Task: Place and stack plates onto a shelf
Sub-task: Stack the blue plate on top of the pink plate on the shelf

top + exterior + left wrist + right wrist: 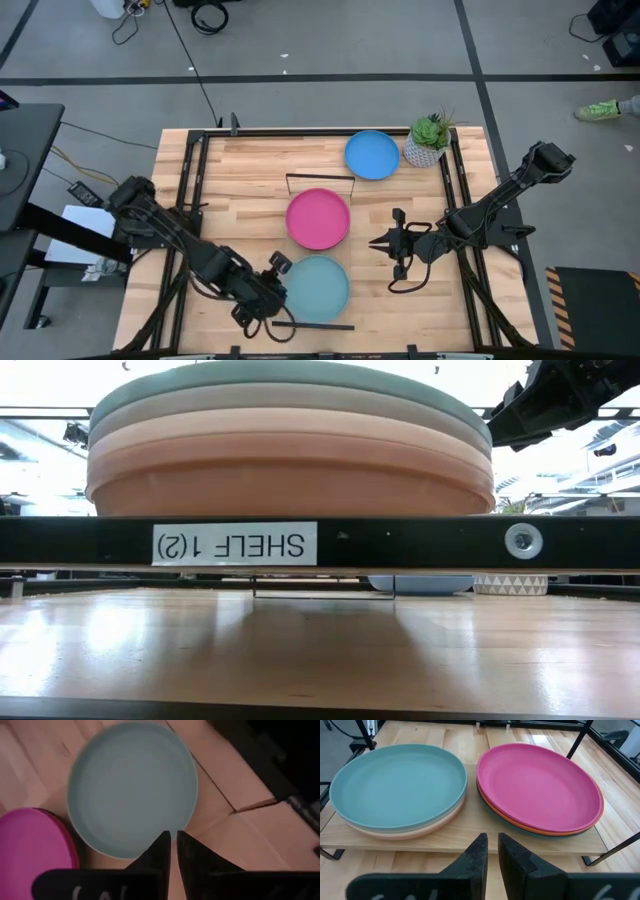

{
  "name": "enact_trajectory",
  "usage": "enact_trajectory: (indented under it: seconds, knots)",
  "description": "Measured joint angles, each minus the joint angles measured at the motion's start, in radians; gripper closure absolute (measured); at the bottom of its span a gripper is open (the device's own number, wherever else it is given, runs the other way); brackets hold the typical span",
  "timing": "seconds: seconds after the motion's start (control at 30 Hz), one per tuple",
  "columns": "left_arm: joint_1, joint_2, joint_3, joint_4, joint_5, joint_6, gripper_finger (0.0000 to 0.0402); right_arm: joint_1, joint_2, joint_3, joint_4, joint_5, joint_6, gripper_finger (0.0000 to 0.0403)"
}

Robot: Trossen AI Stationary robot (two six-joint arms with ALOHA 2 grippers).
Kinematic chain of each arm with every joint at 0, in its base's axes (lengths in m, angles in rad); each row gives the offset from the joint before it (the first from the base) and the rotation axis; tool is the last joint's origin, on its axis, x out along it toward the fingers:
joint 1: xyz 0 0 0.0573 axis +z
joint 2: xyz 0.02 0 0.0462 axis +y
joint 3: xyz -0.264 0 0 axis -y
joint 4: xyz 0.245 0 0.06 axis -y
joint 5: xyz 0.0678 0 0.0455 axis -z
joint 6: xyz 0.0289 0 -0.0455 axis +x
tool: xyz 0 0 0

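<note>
The shelf is a pale-wood board with black wire rails, raised at the table's middle. It carries two stacks of plates. The nearer stack has a light aqua plate on top. The farther stack has a pink plate on top of an orange one. A blue plate lies flat on the table beyond the shelf. My left gripper is shut and empty above the aqua plate's left rim. My right gripper is shut and empty, right of the shelf, facing both stacks.
A white potted plant stands at the far right, next to the blue plate. Black frame rails run along the table's left and right sides. Bare planks lie left of the shelf. The low view shows the nearer stack close up.
</note>
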Motion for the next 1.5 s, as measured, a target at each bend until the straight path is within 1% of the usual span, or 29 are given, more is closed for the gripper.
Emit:
enact_trajectory:
  seconds: [0.17,0.37,0.63,0.9,1.07,1.23,1.5]
  knots:
    - [0.0,-0.123,-0.136,0.101,-0.01,-0.041,0.0365,0.0,0.0,0.0,0.003,0.0,0.0,0.0353]
    - [0.0,-0.255,-0.283,0.182,-0.051,-0.085,0.0366,0.0,0.0,0.0,0.006,0.0,0.0,0.0353]
    - [0.0,-0.437,-0.452,0.267,-0.093,-0.176,0.0366,0.0,0.0,0.0,0.007,-0.001,0.009,0.0353]
    - [-0.003,-0.624,-0.592,0.333,-0.145,-0.229,0.0366,0.0,0.0,0.0,0.006,-0.001,0.009,0.0353]
    - [-0.037,-0.733,-0.667,0.349,-0.246,-0.266,0.0366,0.0,0.0,0.0,0.006,-0.001,0.009,0.0353]
    - [-0.084,-0.831,-0.733,0.352,-0.343,-0.335,0.0365,0.0,0.0,0.0,0.006,-0.001,0.013,0.0353]
    - [-0.159,-0.947,-0.846,0.364,-0.5,-0.434,0.0365,0.0,0.0,0.0,0.006,-0.001,0.013,0.0353]
